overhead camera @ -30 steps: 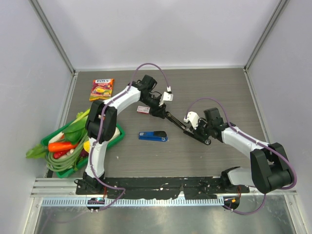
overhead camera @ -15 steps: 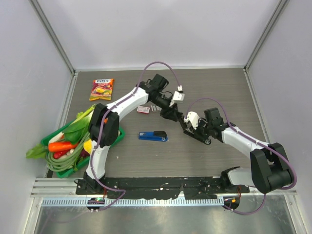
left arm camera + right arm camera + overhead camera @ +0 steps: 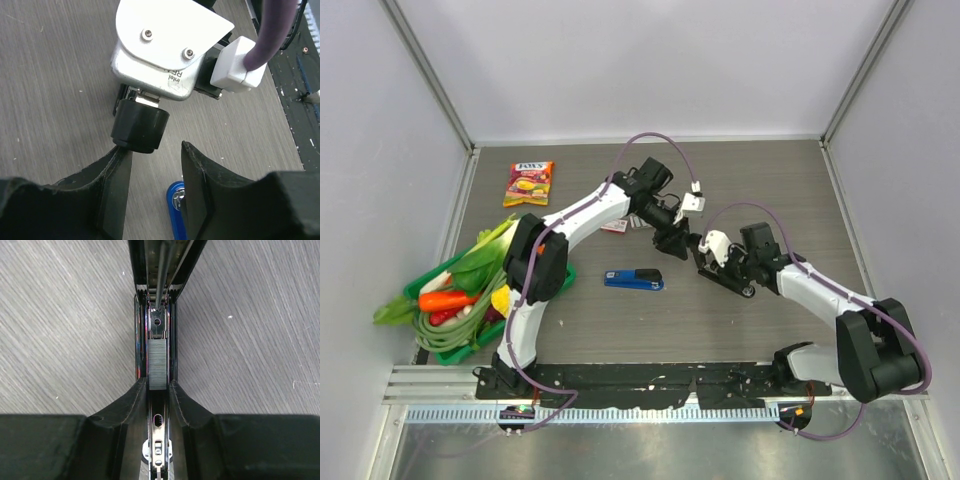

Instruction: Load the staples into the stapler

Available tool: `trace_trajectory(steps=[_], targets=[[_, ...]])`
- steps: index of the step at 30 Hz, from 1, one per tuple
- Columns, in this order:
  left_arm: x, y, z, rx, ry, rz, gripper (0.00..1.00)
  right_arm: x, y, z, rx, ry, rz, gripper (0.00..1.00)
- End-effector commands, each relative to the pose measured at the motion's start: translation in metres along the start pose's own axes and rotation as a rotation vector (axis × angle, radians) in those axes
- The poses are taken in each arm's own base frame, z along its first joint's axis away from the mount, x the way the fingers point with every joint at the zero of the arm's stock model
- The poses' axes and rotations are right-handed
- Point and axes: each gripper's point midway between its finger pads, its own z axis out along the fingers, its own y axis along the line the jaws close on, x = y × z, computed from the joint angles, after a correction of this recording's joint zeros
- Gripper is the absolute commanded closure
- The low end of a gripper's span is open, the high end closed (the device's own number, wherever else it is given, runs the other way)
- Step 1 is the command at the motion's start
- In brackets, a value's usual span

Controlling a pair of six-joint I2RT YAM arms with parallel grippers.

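Observation:
My right gripper (image 3: 158, 390) is shut on the lower channel of an open black stapler (image 3: 158, 330), which lies on the table. A short silvery-grey strip of staples (image 3: 157, 364) lies inside the channel, just ahead of my fingertips. The stapler's raised top arm (image 3: 165, 260) runs off the frame's top. My left gripper (image 3: 152, 167) is open and empty, and hovers close beside the tip of the stapler's raised arm. In the top view the left gripper (image 3: 676, 246) is right beside the right gripper (image 3: 713, 268) at mid-table.
A blue stapler (image 3: 633, 279) lies closed left of the grippers; it also shows in the left wrist view (image 3: 176, 210). A small red-and-white box (image 3: 613, 226) is partly under the left arm. A candy bag (image 3: 528, 183) lies at the back left and a green vegetable tray (image 3: 560, 280) at the left.
My left gripper has moved right and nearer, from the stapler's far end to beside the right wrist camera. The right gripper has stayed put, holding the stapler.

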Motion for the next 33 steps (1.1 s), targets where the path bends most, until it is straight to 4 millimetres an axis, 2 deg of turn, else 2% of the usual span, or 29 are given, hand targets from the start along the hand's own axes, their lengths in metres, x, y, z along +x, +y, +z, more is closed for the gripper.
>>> trace_trajectory(steps=[1,6,18,25,29,33], targets=[[-0.025,-0.016,-0.002,0.031,-0.057,0.031,0.52,-0.007,-0.001,-0.013,0.025,-0.032,-0.038,0.70],[-0.027,-0.012,-0.001,0.022,-0.062,0.020,0.51,-0.010,0.001,-0.020,0.027,-0.063,-0.054,0.65],[-0.036,-0.009,0.000,0.016,-0.082,-0.004,0.51,-0.020,-0.001,-0.033,0.030,-0.096,-0.030,0.64],[-0.044,-0.011,0.004,0.024,-0.086,-0.003,0.51,-0.036,-0.014,-0.050,0.120,-0.151,-0.010,0.65],[-0.047,-0.013,0.008,0.030,-0.086,-0.002,0.51,-0.034,-0.023,-0.053,0.187,-0.153,-0.005,0.68],[-0.049,-0.015,0.013,0.031,-0.081,-0.004,0.51,-0.022,-0.030,-0.059,0.233,-0.088,-0.003,0.70]])
